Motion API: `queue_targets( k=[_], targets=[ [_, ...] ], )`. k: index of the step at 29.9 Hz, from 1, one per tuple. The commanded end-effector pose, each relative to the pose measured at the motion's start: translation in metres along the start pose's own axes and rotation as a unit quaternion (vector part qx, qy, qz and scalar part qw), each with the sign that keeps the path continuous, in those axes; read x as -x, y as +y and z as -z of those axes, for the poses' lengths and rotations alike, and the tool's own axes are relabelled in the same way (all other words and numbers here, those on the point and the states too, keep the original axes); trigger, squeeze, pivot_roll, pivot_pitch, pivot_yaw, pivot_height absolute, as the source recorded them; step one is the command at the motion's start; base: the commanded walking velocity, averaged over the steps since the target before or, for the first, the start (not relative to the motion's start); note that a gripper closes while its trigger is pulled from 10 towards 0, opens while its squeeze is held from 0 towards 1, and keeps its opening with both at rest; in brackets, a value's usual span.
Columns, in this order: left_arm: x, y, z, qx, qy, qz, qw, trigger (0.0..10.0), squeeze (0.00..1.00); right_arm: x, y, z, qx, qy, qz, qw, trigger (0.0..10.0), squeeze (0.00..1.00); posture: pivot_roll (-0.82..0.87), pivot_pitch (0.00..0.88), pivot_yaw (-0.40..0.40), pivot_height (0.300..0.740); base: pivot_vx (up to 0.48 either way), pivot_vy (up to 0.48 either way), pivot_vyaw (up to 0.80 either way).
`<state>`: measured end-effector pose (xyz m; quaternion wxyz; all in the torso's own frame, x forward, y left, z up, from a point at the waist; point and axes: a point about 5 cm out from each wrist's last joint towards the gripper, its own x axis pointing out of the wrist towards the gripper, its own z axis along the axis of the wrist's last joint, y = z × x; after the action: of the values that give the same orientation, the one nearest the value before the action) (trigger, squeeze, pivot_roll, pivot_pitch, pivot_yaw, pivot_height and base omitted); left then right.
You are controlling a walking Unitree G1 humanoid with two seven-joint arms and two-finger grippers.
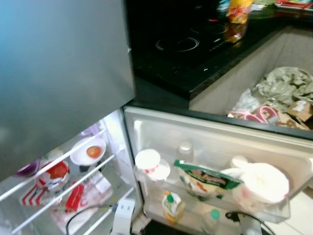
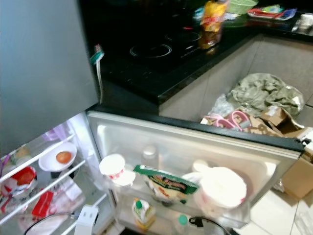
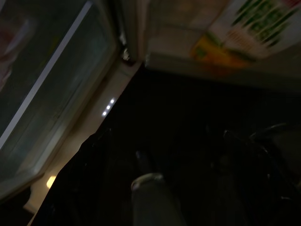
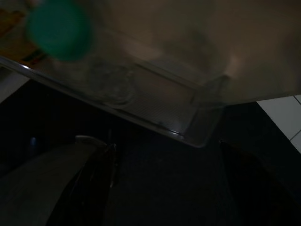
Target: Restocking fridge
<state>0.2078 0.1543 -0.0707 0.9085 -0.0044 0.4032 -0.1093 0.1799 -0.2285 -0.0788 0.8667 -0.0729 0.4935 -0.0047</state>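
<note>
You saw the right tool [image 4: 164,188], fingers spread wide and empty, hanging just below the fridge door shelf [image 4: 188,127], whose green-capped bottle [image 4: 59,28] stood above; left tool's state indeterminable.

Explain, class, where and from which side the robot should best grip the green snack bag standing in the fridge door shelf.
Best grip the green snack bag by its free top edge, coming from above: it leans in the door shelf, wedged between the white cup and the white bag, so its sides look blocked.
</note>
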Motion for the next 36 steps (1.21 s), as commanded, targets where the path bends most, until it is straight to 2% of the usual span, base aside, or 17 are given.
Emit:
queue_targets(
  k=[1, 20, 36],
  targets=[
    [0.002, 0.001, 0.007, 0.006, 0.008, -0.003, 1.000, 10.0, 0.00, 0.000, 0.004, 0.002, 0.003, 0.001, -0.006, 1.000, 10.0, 0.00, -0.18, 0.064, 0.002, 0.740, 0.000, 0.000, 0.00],
    [0.002, 0.004, 0.004, 0.001, 0.004, 0.004, 1.000, 10.0, 0.00, 0.000, 0.009, 0.007, -0.010, 0.007, -0.008, 1.000, 10.0, 0.00, -0.18, 0.066, 0.013, 0.740, 0.000, 0.000, 0.00],
    [0.001, 0.002, 0.002, -0.011, 0.007, 0.012, 1.000, 10.0, 0.00, 0.001, 0.008, 0.013, -0.018, 0.012, -0.004, 1.000, 10.0, 0.00, -0.19, 0.052, 0.027, 0.740, -0.261, 0.000, 0.00]
  ],
)
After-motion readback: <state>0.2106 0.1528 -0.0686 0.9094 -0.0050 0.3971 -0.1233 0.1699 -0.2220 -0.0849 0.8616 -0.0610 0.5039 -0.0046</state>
